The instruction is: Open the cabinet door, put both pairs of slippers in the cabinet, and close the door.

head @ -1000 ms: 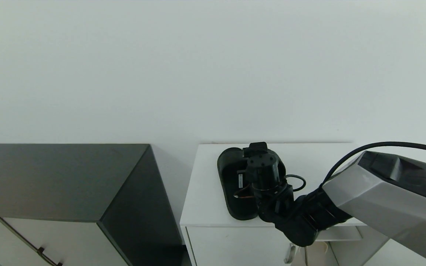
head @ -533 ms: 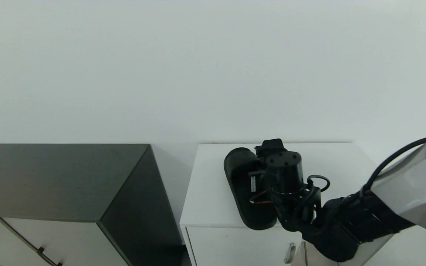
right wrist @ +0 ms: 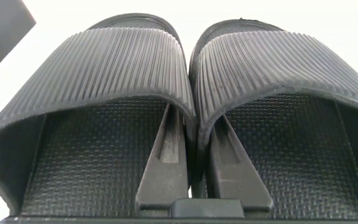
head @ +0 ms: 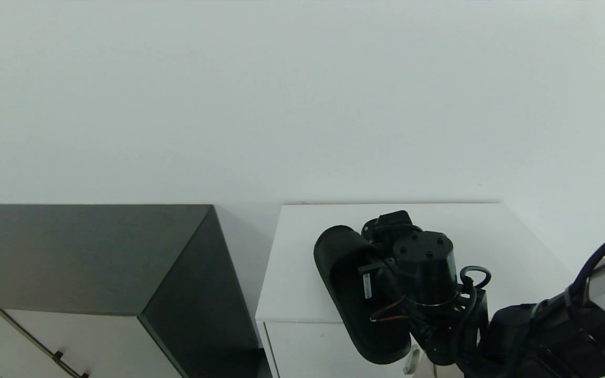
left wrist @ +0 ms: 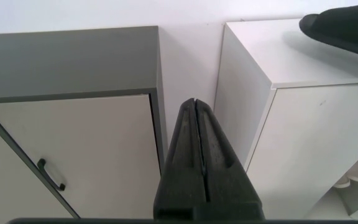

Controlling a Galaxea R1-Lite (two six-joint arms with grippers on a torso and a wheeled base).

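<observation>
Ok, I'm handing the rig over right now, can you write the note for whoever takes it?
Left gripper: shut, holding nothing, in front of the gap between the grey cabinet and the white cabinet.
Right gripper: shut on the black slippers, clamping their touching straps together.
Slippers: held out past the front edge of the white cabinet's top.
Done: this pair is picked up. The white cabinet's front looks open low down, but I cannot be sure.
Left: this pair inside, then shut the cabinet.
</observation>
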